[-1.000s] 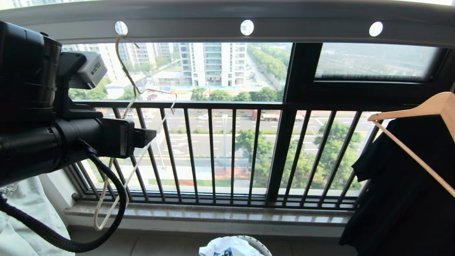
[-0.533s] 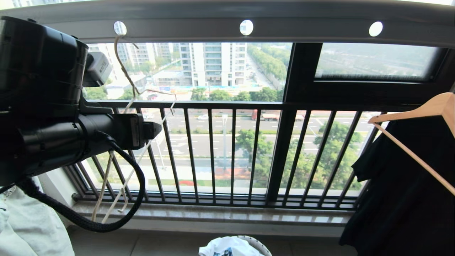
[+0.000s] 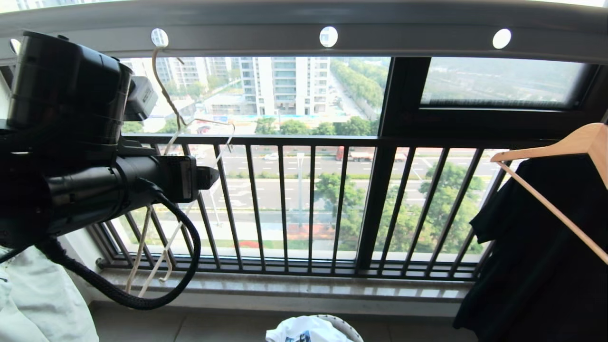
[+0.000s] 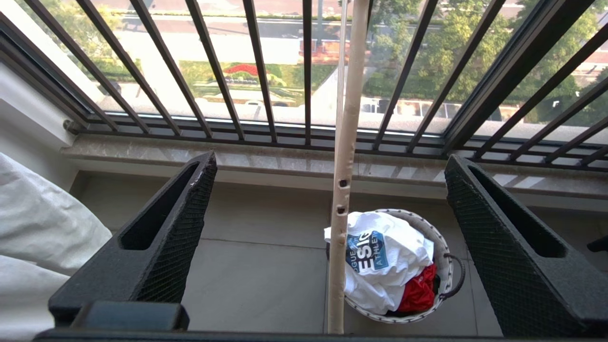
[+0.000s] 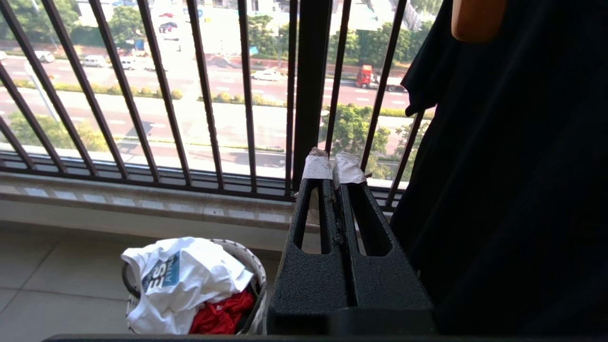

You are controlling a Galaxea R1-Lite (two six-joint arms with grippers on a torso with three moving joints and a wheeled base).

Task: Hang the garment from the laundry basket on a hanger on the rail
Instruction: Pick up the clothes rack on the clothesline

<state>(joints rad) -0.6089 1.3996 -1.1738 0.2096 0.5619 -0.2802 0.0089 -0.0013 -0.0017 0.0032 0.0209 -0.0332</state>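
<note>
The T-shirt [image 4: 384, 259] lies crumpled on top in the basket [image 4: 444, 254], on the floor below the window sill. Its blue patch carries white letters; "ATHLE" can be read, with larger letters that look like "ESIG" above it. 1 red cloth [image 4: 418, 294] sits under the shirt.

1 wire hanger [image 3: 166, 102] hangs by its hook from the second from the left of 4 round holes in view in the rail [image 3: 408, 40]. The left gripper [image 4: 327, 190] is up beside it, jaws spread wide, with a hanger bar running between them and touching neither. The right gripper [image 5: 333, 166] is pressed shut on nothing, beside 1 black garment [image 3: 536, 256] on 1 wooden hanger [image 3: 565, 147].
</note>
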